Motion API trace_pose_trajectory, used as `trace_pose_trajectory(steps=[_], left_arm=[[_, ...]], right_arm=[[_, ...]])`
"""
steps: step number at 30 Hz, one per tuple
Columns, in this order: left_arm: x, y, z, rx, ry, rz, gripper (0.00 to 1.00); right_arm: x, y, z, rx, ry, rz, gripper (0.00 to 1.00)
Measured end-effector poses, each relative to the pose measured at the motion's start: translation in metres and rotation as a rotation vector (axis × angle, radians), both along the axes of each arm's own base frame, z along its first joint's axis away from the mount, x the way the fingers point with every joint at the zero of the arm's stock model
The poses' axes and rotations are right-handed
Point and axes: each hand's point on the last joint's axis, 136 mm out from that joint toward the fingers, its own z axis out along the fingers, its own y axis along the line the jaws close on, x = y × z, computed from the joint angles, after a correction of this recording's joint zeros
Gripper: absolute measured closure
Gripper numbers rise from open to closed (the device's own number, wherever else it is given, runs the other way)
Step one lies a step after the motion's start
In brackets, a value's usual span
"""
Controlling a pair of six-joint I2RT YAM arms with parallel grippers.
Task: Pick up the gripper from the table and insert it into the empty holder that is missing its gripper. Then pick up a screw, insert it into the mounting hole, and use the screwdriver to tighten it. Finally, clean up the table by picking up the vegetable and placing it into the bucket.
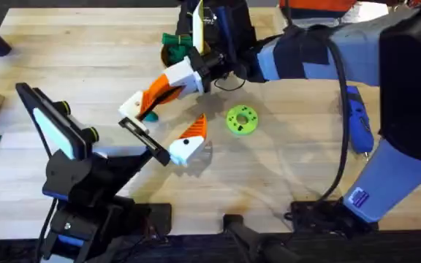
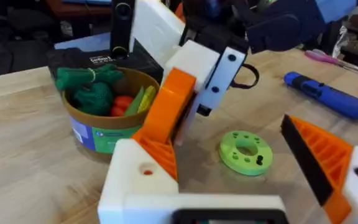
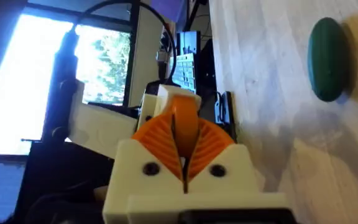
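Insertion step: right hand (image 1: 186,76) clenched on gripper (image 1: 156,93), white block just over holder (image 1: 132,125); left hand (image 1: 154,141) spread, empty. Next: seat block squarely

Light wood table (image 1: 108,58). On it sit the bucket (image 2: 107,121), a green disc (image 1: 241,120) and the blue screwdriver (image 1: 358,120). The teal vegetable (image 3: 327,59) lies there too.

Overhead looks down on the table (image 1: 86,66); both wrist views sit low, apparently sharing its middle.
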Motion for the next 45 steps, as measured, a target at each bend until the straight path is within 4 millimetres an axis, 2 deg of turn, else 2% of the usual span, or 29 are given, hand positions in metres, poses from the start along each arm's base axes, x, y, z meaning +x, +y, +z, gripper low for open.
trace_pose_trajectory(steps=[6,14,19,22,24,25,26,33,40,42,45], left_arm=[[-0.002,-0.002,0.000,0.010,-0.011,-0.018,0.015],[-0.005,-0.005,0.000,0.014,-0.015,-0.040,0.015],[-0.016,-0.017,0.001,0.008,-0.014,-0.132,0.015],[-0.022,-0.022,0.001,0.006,-0.013,-0.172,0.015],[-0.023,-0.024,0.001,0.006,-0.013,-0.184,0.015],[-0.024,-0.024,0.001,0.006,-0.013,-0.187,0.015],[-0.024,-0.024,0.001,0.005,-0.013,-0.189,0.015],[-0.026,-0.026,0.001,0.005,-0.012,-0.203,0.016],[-0.026,-0.026,0.001,0.005,-0.012,-0.206,0.015],[-0.026,-0.026,0.001,0.004,-0.012,-0.206,0.015],[-0.026,-0.026,0.001,0.004,-0.012,-0.206,0.016]], right_arm=[[-0.001,-0.004,0.002,0.016,-0.002,0.018,0.979],[-0.003,-0.005,0.003,0.024,0.002,0.034,0.802],[-0.008,-0.003,0.005,0.035,-0.010,0.052,0.561],[-0.010,-0.004,0.006,0.043,-0.011,0.062,0.338],[-0.008,-0.006,0.006,0.047,-0.011,0.063,0.113],[-0.007,-0.007,0.007,0.051,-0.017,0.060,0.037],[-0.005,-0.009,0.007,0.052,-0.017,0.055,0.015],[0.006,-0.017,0.007,0.053,-0.018,0.028,0.010],[0.000,-0.025,0.010,0.067,0.025,0.071,0.009],[-0.003,-0.036,0.001,0.027,0.122,0.068,0.008],[-0.008,-0.041,-0.004,0.026,0.135,0.070,0.031]])
